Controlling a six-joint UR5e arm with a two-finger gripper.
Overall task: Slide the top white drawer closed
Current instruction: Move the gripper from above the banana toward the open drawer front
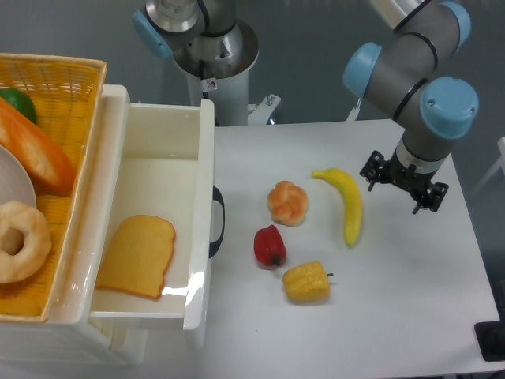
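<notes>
The top white drawer (162, 170) stands pulled out to the right from the cabinet at the left. Its front panel (203, 213) carries a curved black handle (218, 221) facing the table. A slice of toast (138, 255) lies on the drawer floor. My gripper (403, 184) hangs over the right side of the table, just right of the banana (348, 203) and far from the handle. It points down under the wrist, and its fingers show, spread wide open.
A yellow wicker basket (75, 87) with a doughnut (20, 241), a plate and other food sits on top of the cabinet. On the table between drawer and gripper lie a bread roll (287, 202), a red pepper (270, 245) and a yellow pepper (307, 282).
</notes>
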